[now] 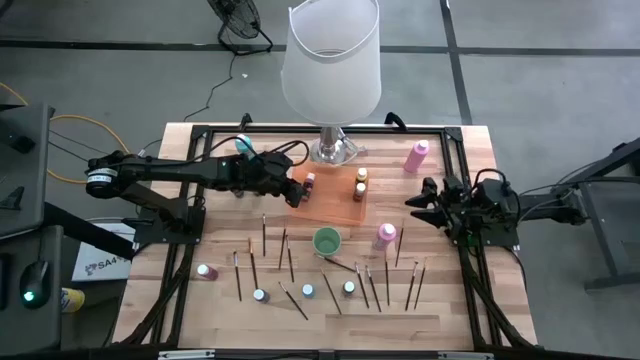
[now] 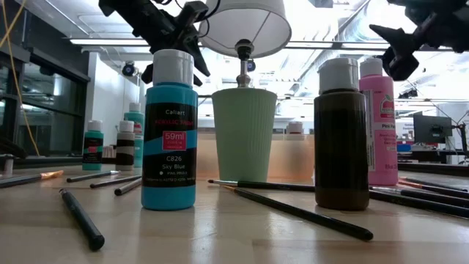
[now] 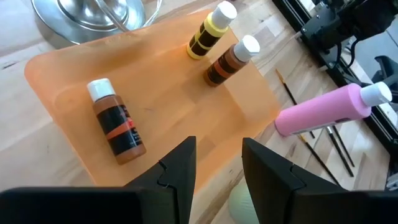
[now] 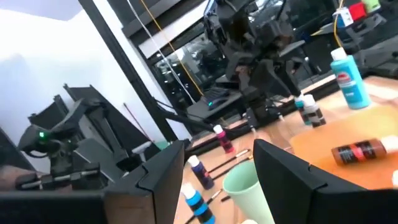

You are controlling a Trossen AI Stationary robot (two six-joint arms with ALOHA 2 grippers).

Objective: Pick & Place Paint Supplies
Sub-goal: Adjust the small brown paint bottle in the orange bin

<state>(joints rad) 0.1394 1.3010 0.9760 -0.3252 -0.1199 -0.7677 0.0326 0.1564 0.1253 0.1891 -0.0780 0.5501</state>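
The left gripper (image 1: 296, 190) hangs over the near-left edge of the orange tray (image 3: 62, 68), fingers parted and empty, just above an orange-brown paint bottle (image 3: 116, 124) lying in the tray. I judge one placement done; next it must fetch a loose bottle, perhaps the pink-capped bottle (image 1: 204, 271) lower left. The right gripper (image 1: 420, 203) is moving at the right edge, jaws apart, empty.
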